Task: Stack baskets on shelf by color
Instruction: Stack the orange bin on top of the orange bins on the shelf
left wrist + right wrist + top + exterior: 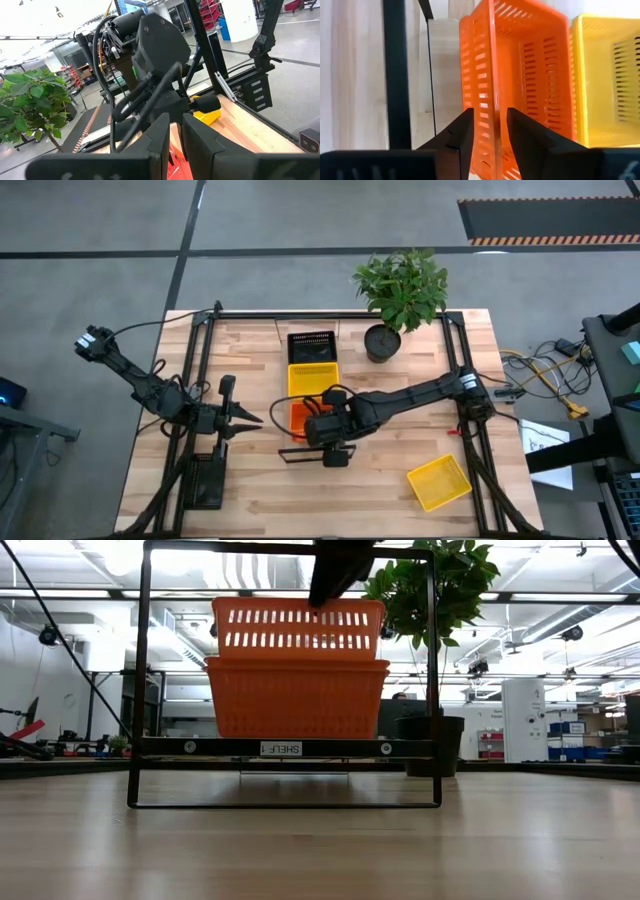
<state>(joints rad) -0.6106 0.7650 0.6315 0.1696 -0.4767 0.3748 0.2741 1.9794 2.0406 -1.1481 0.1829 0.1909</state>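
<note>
The right end effector [487,137] stands open around the near wall of the upper red basket [520,75], which rides above the lower red basket [297,698] at the shelf's [285,747] near end. Close the grip, level the basket, align its rims beside the yellow basket [607,75], then lower it. The left end effector [245,419] waits pressed together over the desk [300,500].

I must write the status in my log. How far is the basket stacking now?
Partly done. On the shelf stand a black basket, a yellow basket and a red basket. At hand: the right pincer is partly open around the wall of a second red basket, which sits nested in the first. Left: the loose yellow basket on the table. The left pincer waits beside the shelf.
</note>
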